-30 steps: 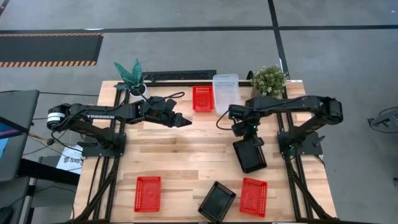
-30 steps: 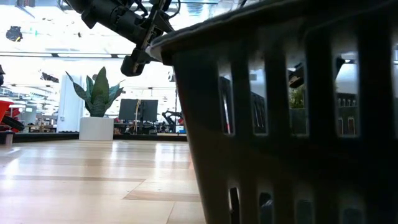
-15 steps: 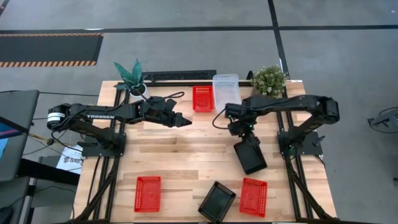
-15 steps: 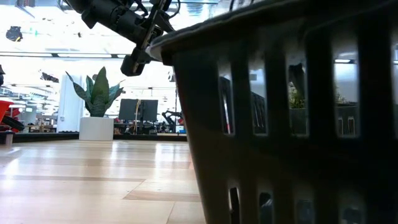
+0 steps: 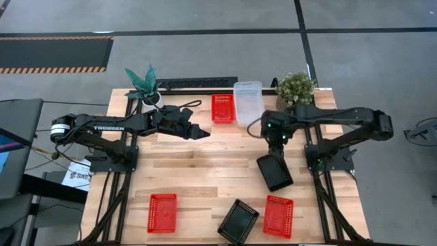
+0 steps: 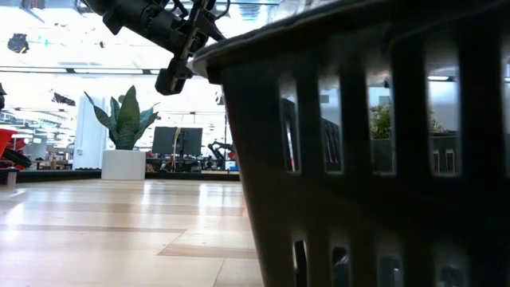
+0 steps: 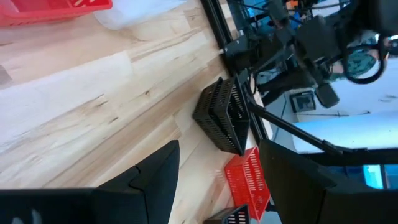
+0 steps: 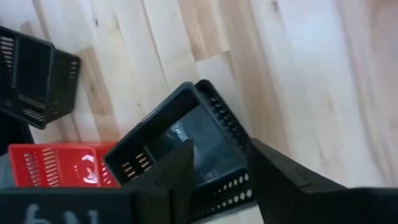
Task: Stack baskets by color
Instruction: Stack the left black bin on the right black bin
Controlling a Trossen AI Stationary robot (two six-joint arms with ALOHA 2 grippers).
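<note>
A black mesh basket (image 5: 274, 171) lies on the table right of centre, and in the right wrist view it (image 8: 186, 140) shows below my fingers. My right gripper (image 5: 276, 143) hangs open just above its far end, touching nothing (image 8: 221, 180). My left gripper (image 5: 202, 132) hovers open and empty over the table's far middle (image 7: 217, 186). A second black basket (image 5: 238, 221) sits at the near edge between two red baskets (image 5: 162, 212) (image 5: 278, 215). At the far edge a third red basket (image 5: 222, 108) stands beside the clear basket (image 5: 248, 102).
Two potted plants (image 5: 145, 83) (image 5: 295, 87) stand at the far corners. A dark rail (image 5: 198, 83) runs along the far edge. Bare wood (image 5: 198, 171) lies across the table's middle. In the low view the near black basket (image 6: 358, 159) fills the right half.
My right gripper has opened, letting go of the black basket's far end. It has risen, moved slightly toward the far edge and rolled about its wrist. The basket stays on the table where it was.
</note>
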